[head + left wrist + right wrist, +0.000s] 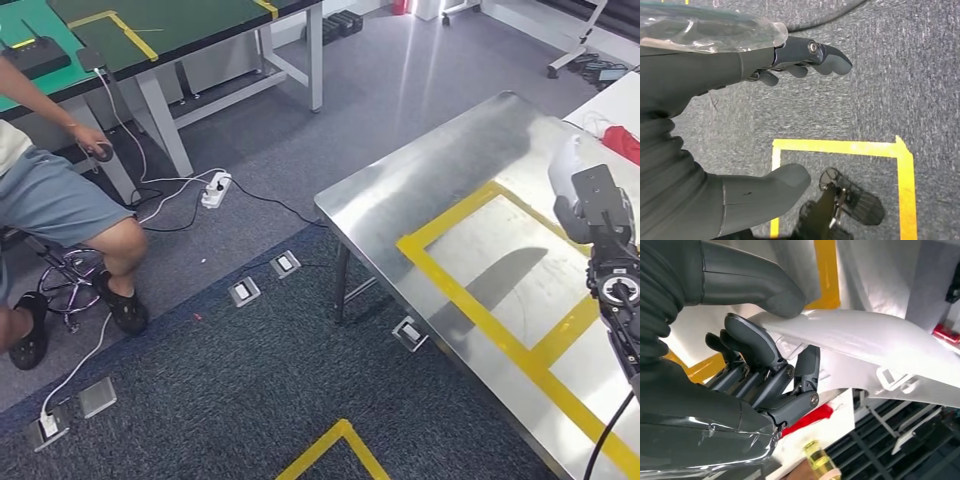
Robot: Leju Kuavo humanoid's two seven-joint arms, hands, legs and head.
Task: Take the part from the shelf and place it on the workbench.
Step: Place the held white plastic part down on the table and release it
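Sitting person (53,200) beside workbench (453,180); right hand (764,375) gripping part (874,345).

The left hand (764,120) is showing a dark grey ribbed cover at the wrist, a thick smooth grey thumb and darker, slimmer fingers (828,56) with a silver screw at a joint; clear shiny film is wrapping its back. The right hand (764,365) is wearing the same ribbed cover and film, with round silver screws on its dark fingers (753,340). In the head view, the right arm (613,260) is showing black housings and a black cable.
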